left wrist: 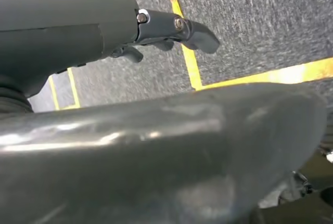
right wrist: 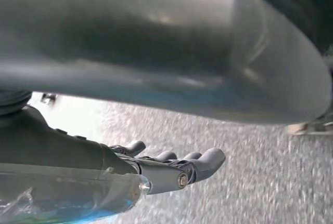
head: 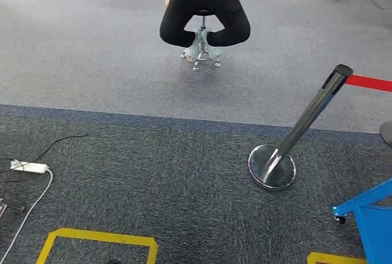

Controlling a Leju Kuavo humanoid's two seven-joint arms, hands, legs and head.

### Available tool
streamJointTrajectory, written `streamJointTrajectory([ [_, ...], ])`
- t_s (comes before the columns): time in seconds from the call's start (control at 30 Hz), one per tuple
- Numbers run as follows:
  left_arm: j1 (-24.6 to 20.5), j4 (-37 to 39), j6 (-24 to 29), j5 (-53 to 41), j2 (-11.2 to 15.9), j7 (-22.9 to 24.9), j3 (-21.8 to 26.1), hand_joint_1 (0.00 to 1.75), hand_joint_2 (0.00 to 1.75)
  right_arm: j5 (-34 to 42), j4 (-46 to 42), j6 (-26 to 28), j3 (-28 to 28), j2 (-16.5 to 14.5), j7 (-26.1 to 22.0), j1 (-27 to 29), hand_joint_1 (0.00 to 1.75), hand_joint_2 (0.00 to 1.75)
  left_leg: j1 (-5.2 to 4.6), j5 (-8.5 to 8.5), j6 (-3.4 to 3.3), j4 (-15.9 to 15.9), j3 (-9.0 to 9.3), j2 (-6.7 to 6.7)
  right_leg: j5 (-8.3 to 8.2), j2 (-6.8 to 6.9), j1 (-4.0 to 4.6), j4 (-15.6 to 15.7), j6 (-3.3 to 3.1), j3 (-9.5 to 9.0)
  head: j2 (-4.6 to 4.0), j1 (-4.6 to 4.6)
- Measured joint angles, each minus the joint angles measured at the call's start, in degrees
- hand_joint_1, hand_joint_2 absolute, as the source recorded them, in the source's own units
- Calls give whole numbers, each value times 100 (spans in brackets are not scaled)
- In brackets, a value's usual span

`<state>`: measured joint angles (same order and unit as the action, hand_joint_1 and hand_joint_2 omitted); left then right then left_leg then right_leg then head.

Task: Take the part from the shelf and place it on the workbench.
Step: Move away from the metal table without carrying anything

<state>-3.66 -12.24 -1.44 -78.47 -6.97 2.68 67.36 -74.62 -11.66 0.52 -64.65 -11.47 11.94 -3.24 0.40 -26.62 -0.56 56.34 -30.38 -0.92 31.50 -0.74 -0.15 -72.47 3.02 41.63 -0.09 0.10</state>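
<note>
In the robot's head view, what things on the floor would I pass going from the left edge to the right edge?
White power strip → yellow tape square → person on a stool → shiny round base of the barrier post → blue frame.

One person [head: 203,7], one stanchion [head: 296,132], one power strip [head: 29,166].

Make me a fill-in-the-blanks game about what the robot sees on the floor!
1. The person at the far side sits on a ____.
2. The belt on the leaning post is coloured ____.
3. The tape outline on the carpet is coloured ____.
4. The left hand holds ____.

Missing words: stool; red; yellow; nothing
</note>
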Motion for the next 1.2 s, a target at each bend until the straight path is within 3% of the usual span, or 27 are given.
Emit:
streamJointTrajectory([
  [0.03, 6, 1, -6, 14, -1, -9, 1, 0, 0, -3, 0, 1, 0, 0, -4, -1, 0, 0, -4, -6, 0, 1, 3, -91, 77, 21, -2, -251, 13, 109, 0, -1],
  [0.07, 7, 1, -18, 28, -2, -30, 2, 0, 0, -5, 0, 1, 0, 1, -8, 6, 0, 0, -5, -14, 6, 2, 9, -174, 42, 35, -3, -283, 21, 105, 0, 1],
  [0.13, -2, 2, -47, 46, -7, -98, 3, 0, 0, -7, -1, 3, -1, 3, -11, 22, 0, 0, -4, -39, 37, 4, 44, -316, -283, 152, -3, 334, 19, -261, 0, 2],
  [0.17, -3, 2, -57, 49, -6, -126, 3, 0, 0, -7, -1, 5, -1, 4, -9, 21, 0, 0, -18, -60, 63, 7, 67, -376, -436, 303, 4, 753, 3, -499, 0, 4],
  [0.23, -5, 2, -61, 41, -2, -145, 3, 0, 0, -7, -1, 7, -1, 6, 2, 4, 0, 0, -48, -100, 122, 15, 114, -480, -593, 499, 19, 1266, -60, -795, 0, -12],
  [0.27, -10, 2, -58, 35, 0, -145, 3, 0, 0, -8, -1, 7, 0, 7, 8, -3, 0, 0, -58, -110, 154, 12, 130, -532, -595, 506, 33, 1316, -103, -812, 0, -20],
  [0.33, -30, 2, -51, 19, -3, -144, 2, 0, 0, -13, -1, 7, 1, 8, 14, -4, 0, 0, -39, -127, 225, -3, 165, -599, -615, 358, 39, 1336, -188, -789, 0, -31],
  [0.4, -40, 2, -46, 2, -7, -143, 1, 0, 0, -20, -1, 9, 0, 11, 18, -5, 0, 0, -13, -283, 293, 174, 101, -362, -650, 219, 20, 1374, -266, -792, 0, -50],
  [0.47, -29, 3, -45, -4, -11, -143, 1, 0, 0, -25, -2, 11, 0, 16, 20, -19, 0, 0, -3, -640, 322, 814, -206, -38, -678, 74, 6, 1391, -312, -792, 0, -81],
  [0.53, -7, 5, -46, 0, -20, -142, 1, 0, 0, -34, -2, 15, 1, 19, 22, -28, 0, 0, -3, -895, 322, 1545, -599, 46, -686, -101, 8, 1390, -326, -781, 0, -91],
  [0.57, 0, 6, -46, 3, -23, -141, 1, 0, 0, -38, -2, 20, 1, 21, 25, -25, 0, 0, -3, -858, 316, 1676, -698, 59, -688, -196, 10, 1390, -327, -781, 0, -91],
  [0.6, 2, 7, -46, 6, -24, -142, 2, 0, 0, -43, -2, 25, 1, 22, 31, -20, 0, 0, -2, -709, 305, 1585, -694, 73, -691, -288, 9, 1390, -323, -784, 0, -91],
  [0.63, -1, 7, -46, 8, -23, -142, 2, 0, 0, -44, -2, 30, 1, 24, 38, -16, 0, 0, 0, -484, 291, 1290, -586, 109, -696, -375, 6, 1390, -314, -788, 0, -91],
  [0.7, -9, 7, -46, 8, -20, -143, 2, 0, 0, -46, -2, 33, 1, 24, 52, -23, 0, 0, 17, -93, 257, 500, -261, 345, -705, -537, 5, 1374, -276, -776, 0, -92],
  [0.77, -19, 7, -46, 8, -21, -143, 3, 0, 0, -47, -2, 39, 2, 24, 57, -27, 0, 0, 19, 19, 218, 70, -84, 510, -717, -669, 8, 1368, -215, -735, 0, -92],
  [0.83, -33, 7, -46, 7, -26, -143, 3, 0, 0, -48, -2, 48, 1, 25, 58, -1, 0, 0, 9, 23, 156, 19, -69, 425, -735, -758, 0, 1391, -147, -688, 0, -91],
  [0.9, -38, 7, -46, 5, -30, -143, 3, 0, 0, -50, -2, 52, -1, 27, 63, 26, 0, 0, 13, 51, 77, -12, -59, 302, -625, -515, 3, 1254, -100, -607, 0, -65],
  [0.97, -19, 7, -45, 5, -30, -143, 3, 0, 0, -55, -2, 56, 1, 28, 70, 14, 0, 0, 7, 56, 22, -29, -53, 149, -257, -119, 9, 658, -63, -346, 0, -27],
  [1.03, 7, 7, -44, 6, -31, -143, 3, 0, 0, -60, -2, 62, 2, 28, 74, -5, 0, 0, -4, 42, 6, -27, -49, -26, 96, 13, 1, -95, -22, -4, 0, -14],
  [1.07, 10, 7, -44, 6, -32, -143, 3, 0, 0, -66, -2, 65, 2, 28, 83, -4, 0, 0, -4, 33, 6, -26, -42, -110, 132, 27, -2, -268, -7, 65, 0, -14],
  [1.1, 9, 7, -44, 6, -36, -142, 3, 0, 0, -77, -2, 73, 2, 31, 101, 3, 0, 0, -3, 21, 13, -25, -29, -187, 50, 46, -5, -195, 2, 9, 0, -14],
  [1.13, 4, 7, -44, 1, -40, -137, 3, 0, 0, -91, -2, 87, 2, 34, 132, 10, 0, 0, 1, 6, 26, -25, -7, -258, -117, 87, -9, 99, 7, -161, 0, -14],
  [1.2, 0, 7, -44, -13, -44, -116, 3, 0, 0, -118, -2, 117, 2, 42, 209, 10, 0, 0, -11, -44, 81, -13, 50, -385, -455, 313, -8, 917, 2, -631, 0, -11],
])
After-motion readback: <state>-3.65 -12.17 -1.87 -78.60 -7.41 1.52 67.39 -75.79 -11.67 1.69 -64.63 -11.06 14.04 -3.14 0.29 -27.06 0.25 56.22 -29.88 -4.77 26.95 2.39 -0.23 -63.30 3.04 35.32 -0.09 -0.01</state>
